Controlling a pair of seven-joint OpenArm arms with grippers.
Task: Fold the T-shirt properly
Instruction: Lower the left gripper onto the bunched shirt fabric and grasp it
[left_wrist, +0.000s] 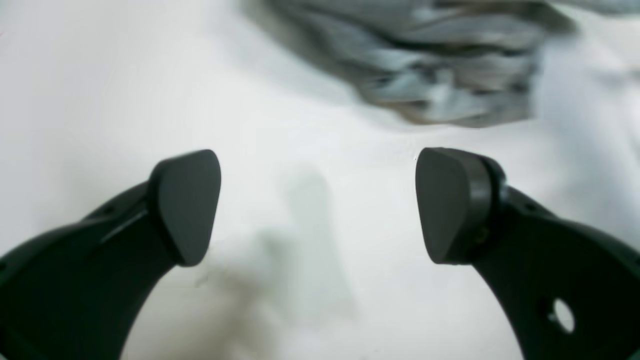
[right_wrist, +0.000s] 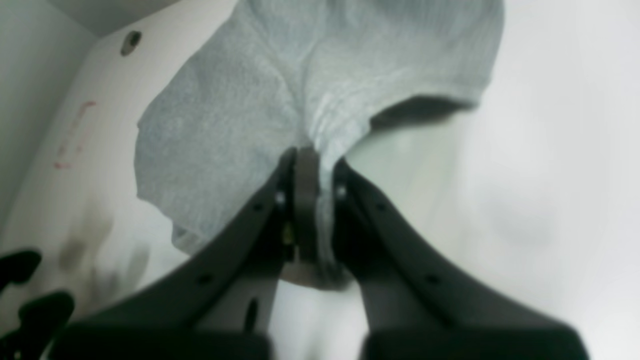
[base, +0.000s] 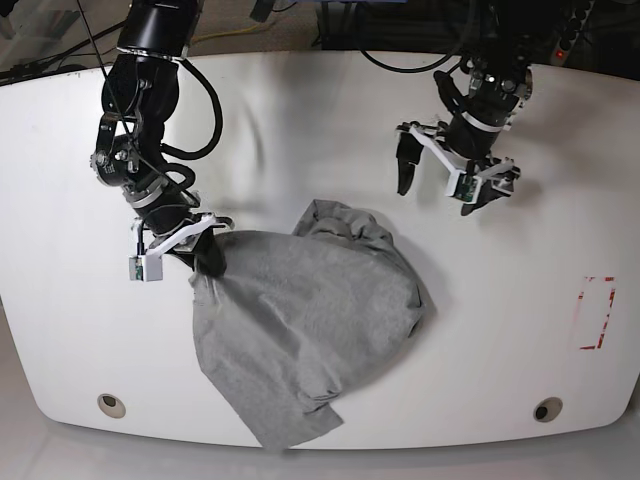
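Two grippers, two very different states: my right gripper (right_wrist: 314, 172) has its jaws clenched on a pinch of the T-shirt (base: 310, 310), with grey knit bunched between the pads and fanning out ahead of them in the right wrist view, while my left gripper (left_wrist: 318, 205) stands spread wide with nothing between its pads, only bare white table (left_wrist: 100, 75) under it. Outward from the right jaws the cloth spills away across the table in a crumpled heap, one long flap trailing toward the near edge and a rumpled hump, maybe the collar end, on the far side of the pile; I cannot tell which seam or corner I actually have. From the left jaws the shirt lies just ahead and off to one side, a wrinkled mass apart from the pads. My worry is that the right grip looks thin: if I lift or drag now, the knit could slide out, or I could be holding several layers and pull the whole heap into a tighter knot instead of spreading it. Bringing the left arm in blind also risks snagging a fold rather than a clean edge, so the shirt would twist between the arms.
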